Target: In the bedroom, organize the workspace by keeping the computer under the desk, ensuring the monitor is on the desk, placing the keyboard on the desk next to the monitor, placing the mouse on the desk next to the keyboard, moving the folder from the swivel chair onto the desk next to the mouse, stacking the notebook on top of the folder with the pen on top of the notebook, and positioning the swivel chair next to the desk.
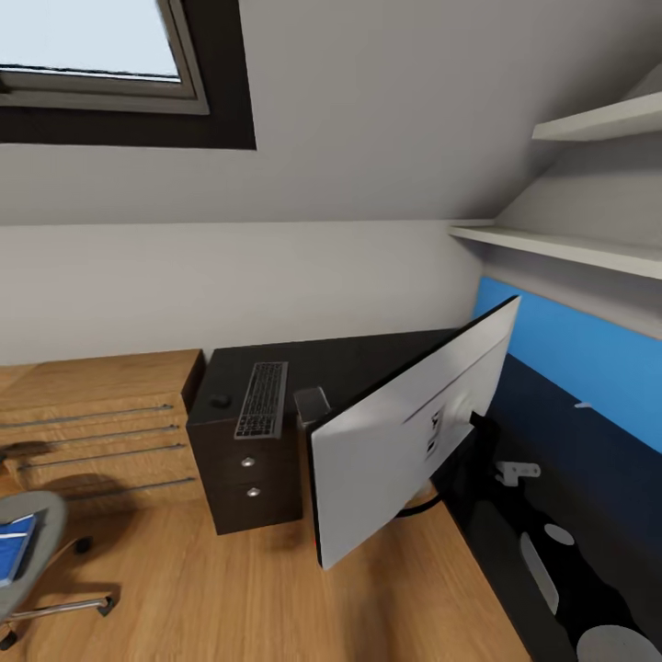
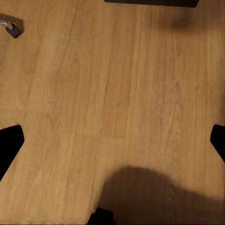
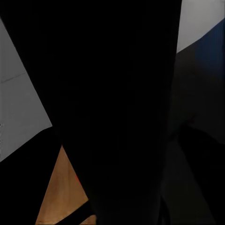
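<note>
The monitor (image 1: pixel 405 441) shows its white back and is held tilted in the air by my right gripper, its lower corner hanging out over the floor. My right arm (image 1: pixel 552 561) lies along the black desktop towards the monitor's stem. The right wrist view is close against a broad black surface, and I cannot make out the fingers there. The keyboard (image 1: pixel 263 400) and the mouse (image 1: pixel 221 402) lie on a dark drawer unit (image 1: pixel 248 478). Beside it lies the notebook, on the dark desktop. The swivel chair (image 1: pixel 28 542) holds the blue folder (image 1: pixel 14 547). My left gripper (image 2: pixel 112 145) hangs open over bare floor.
Low light-wood cabinets (image 1: pixel 92 414) line the wall at the left. A skylight (image 1: pixel 92 46) is set in the sloped ceiling, and white shelves (image 1: pixel 570 244) hang above the desk's blue back panel (image 1: pixel 588 359). A chair castor (image 2: pixel 13 29) shows on the wood floor.
</note>
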Motion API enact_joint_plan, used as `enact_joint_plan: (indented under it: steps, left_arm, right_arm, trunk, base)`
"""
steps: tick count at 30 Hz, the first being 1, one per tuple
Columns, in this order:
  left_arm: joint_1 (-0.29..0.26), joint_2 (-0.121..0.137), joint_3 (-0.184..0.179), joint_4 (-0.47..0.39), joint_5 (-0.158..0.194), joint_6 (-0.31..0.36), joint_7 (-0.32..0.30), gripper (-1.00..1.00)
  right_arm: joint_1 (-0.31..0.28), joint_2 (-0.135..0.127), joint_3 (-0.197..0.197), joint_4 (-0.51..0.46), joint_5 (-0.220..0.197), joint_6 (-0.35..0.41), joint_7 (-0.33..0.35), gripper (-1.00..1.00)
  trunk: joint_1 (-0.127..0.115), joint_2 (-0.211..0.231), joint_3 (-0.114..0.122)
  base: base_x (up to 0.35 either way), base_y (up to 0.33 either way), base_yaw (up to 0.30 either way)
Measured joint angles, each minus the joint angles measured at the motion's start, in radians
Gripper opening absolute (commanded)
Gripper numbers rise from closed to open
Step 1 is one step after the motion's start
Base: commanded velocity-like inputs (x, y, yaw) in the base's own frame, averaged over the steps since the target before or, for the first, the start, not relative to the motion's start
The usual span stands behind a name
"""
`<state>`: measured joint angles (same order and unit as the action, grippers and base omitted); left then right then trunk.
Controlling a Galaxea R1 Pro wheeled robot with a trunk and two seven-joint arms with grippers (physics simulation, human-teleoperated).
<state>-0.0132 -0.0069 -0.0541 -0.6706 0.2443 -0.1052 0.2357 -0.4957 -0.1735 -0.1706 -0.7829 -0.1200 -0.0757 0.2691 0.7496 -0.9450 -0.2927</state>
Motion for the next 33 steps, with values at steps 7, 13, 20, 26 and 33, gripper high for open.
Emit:
enact_joint_plan:
  steps: [7,13,20,26,33]
  left_arm:
    - [0.0,0.0,0.0,0.0,0.0,0.0,0.0,1.0]
    - [0.0,0.0,0.0,0.0,0.0,0.0,0.0,1.0]
    - [0.0,0.0,0.0,0.0,0.0,0.001,0.0,1.0]
    - [0.0,0.0,0.0,0.0,0.0,0.001,0.0,1.0]
    - [0.0,0.0,0.0,0.0,0.0,0.001,0.0,1.0]
  right_arm:
    - [0.0,0.0,-0.001,0.0,0.0,0.0,0.001,-1.0]
    - [0.0,0.0,0.001,0.0,0.0,0.0,-0.001,-1.0]
    - [0.0,0.0,-0.002,0.0,0.001,0.0,0.001,-1.0]
    - [0.0,0.0,0.002,0.0,-0.001,0.0,-0.001,-1.0]
    - [0.0,0.0,-0.002,0.0,0.002,0.0,0.001,-1.0]
  trunk:
    - [0.0,0.0,0.0]
    - [0.0,0.0,0.0]
    - [0.0,0.0,0.0]
    - [0.0,0.0,0.0]
    - [0.0,0.0,0.0]
  base:
    - [-0.337,0.0,0.0]
    - [-0.337,0.0,0.0]
    - [-0.337,0.0,0.0]
    - [-0.337,-0.009,0.0]
    - [-0.327,-0.121,0.0]
